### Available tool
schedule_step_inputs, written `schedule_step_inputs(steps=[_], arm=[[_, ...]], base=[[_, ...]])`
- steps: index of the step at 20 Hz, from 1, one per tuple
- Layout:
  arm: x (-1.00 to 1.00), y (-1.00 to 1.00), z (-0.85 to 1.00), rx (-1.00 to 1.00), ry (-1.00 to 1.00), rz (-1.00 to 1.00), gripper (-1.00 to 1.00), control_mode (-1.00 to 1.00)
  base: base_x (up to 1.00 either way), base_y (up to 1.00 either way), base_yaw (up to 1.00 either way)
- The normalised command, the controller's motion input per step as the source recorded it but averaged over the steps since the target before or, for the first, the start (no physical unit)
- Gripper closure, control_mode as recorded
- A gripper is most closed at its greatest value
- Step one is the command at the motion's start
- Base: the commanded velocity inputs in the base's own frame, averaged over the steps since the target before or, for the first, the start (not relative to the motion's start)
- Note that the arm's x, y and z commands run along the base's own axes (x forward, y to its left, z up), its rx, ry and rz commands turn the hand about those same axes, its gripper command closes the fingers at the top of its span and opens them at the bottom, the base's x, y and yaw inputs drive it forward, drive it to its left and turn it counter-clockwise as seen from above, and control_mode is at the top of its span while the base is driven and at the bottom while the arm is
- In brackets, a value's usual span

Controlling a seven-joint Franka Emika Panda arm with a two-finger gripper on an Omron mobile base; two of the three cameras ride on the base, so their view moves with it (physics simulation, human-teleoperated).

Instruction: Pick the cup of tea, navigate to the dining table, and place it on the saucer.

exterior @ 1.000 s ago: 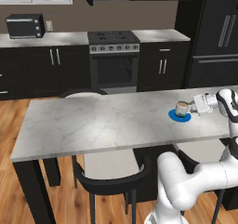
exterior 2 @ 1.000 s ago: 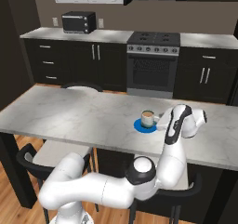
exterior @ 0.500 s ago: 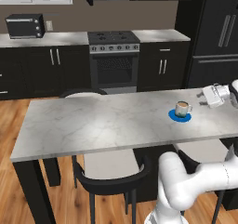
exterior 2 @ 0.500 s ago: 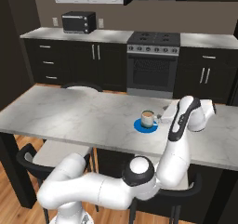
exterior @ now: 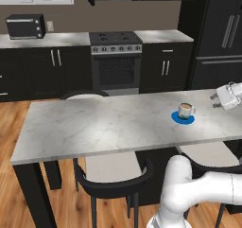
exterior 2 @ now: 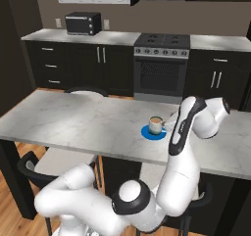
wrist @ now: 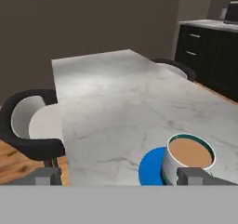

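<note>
— Kitchen's quiet now. Claw (exterior: 215, 99) has let go, jaws apart, pulled off to the right?

— Yep. Cup (exterior: 185, 111) sits on the saucer (exterior: 183, 118) on the table (exterior: 94, 127). Looks done to me.

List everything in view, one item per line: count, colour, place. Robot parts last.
Cup of tea: one, white with a teal rim, brown liquid inside, standing on the saucer.
Saucer: one, bright blue, on the dining table toward its right end.
Dining table: one, white-grey marble top, dark legs, in the foreground.
Chairs: at least three, black with pale seats, tucked around the table.
Stove: one, black and steel, at the back wall.
Toaster oven: one, black, on the back counter at left.
Fridge: one, black, at right.
End effector: one, white, fingers apart, beside the cup, holding nothing.
</note>
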Motion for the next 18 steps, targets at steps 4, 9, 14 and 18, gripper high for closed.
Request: schedule_step_inputs(steps=[4,9,14,18], arm=[[-0.89,0.82,0.34,-0.04,0.07,-0.42,-1.0,-1.0],[-0.64,0.87,0.33,0.0,0.07,-0.46,-1.0,-1.0],[-0.69,0.7,0.45,0.0,0.1,-0.46,-1.0,-1.0],[-0.87,0.36,0.46,0.0,0.14,-0.46,-1.0,-1.0]], base=[[0.0,0.0,0.0],[0.0,0.0,0.0],[0.0,0.0,0.0],[0.0,0.0,0.0]])
